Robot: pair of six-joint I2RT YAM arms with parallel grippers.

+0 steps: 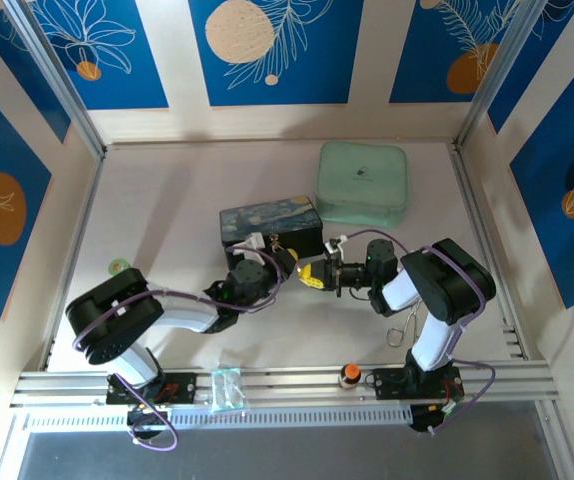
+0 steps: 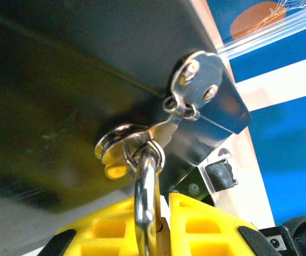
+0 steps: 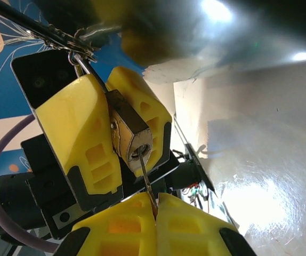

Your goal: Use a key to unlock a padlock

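- Left gripper (image 3: 106, 80): clamped on the padlock (image 3: 131, 136), whose shackle (image 2: 146, 186) passes through the hasp (image 2: 206, 101) of the box (image 1: 267, 222)
- Right gripper (image 3: 157, 201): pinched shut on the key (image 3: 146, 178), blade meeting the keyhole (image 3: 138, 152)

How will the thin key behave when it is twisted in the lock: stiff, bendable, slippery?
The key looks very thin, so a hard twist may bend it. It is smooth metal pinched by the right claw, so it might slip. The left claw clamps the padlock, which should resist turning.
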